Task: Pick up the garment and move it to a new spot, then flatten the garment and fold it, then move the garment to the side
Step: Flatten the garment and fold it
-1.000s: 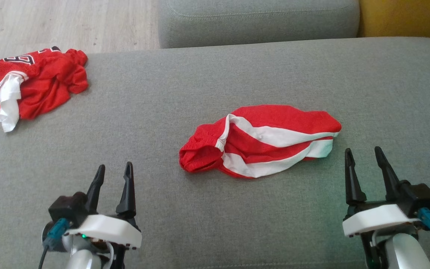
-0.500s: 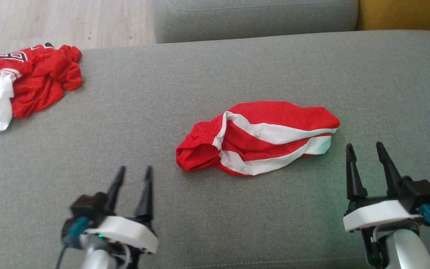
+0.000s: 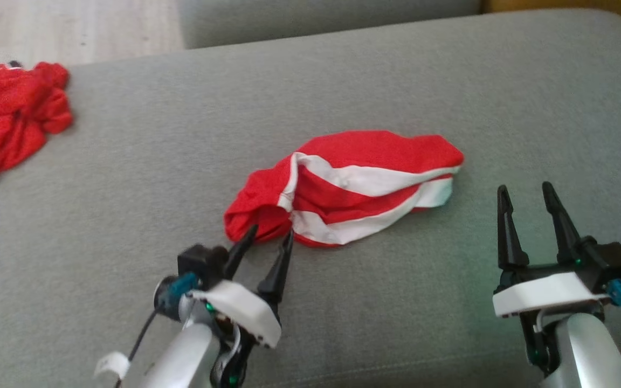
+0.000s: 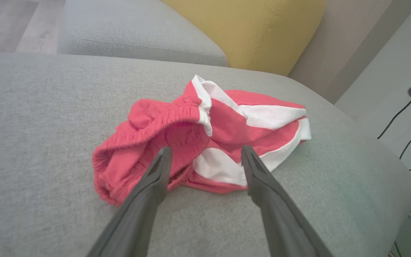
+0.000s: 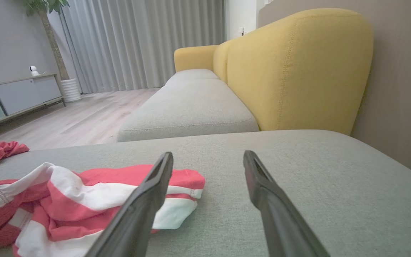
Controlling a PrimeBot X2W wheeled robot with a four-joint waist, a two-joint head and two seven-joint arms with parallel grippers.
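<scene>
The garment is a crumpled pair of red shorts with white stripes, lying in the middle of the grey cushion. My left gripper is open, its fingertips right at the bunched waistband end of the garment, with nothing between them. My right gripper is open too and hovers to the right of the garment, clear of the cloth.
A second red and white garment lies crumpled at the cushion's far left edge. Another grey seat cushion and a yellow backrest stand beyond. Wooden floor lies past the cushion at the upper left.
My left gripper has moved forward and to the right, up to the garment's waistband end. The camera has tipped down and turned. The right gripper holds its place.
</scene>
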